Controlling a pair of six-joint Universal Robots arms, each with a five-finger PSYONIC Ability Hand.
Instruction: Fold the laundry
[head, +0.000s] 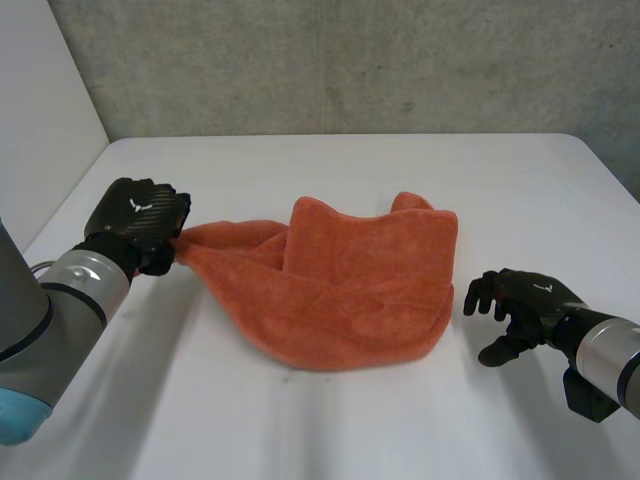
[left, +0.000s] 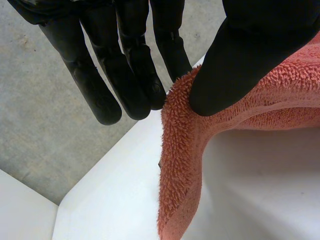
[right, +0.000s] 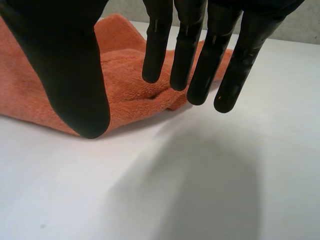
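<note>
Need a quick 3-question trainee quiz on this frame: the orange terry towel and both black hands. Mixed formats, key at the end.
1. Multiple choice: the left hand pinches the orange terry-cloth towel at A) its middle, B) a pulled-out corner, C) nowhere.
2. True or false: the right hand is shut on the towel.
3. Fill in: the towel lies bunched on the white ___.
Key: 1 B; 2 false, its fingers are loosely bent and hold nothing; 3 table.
</note>
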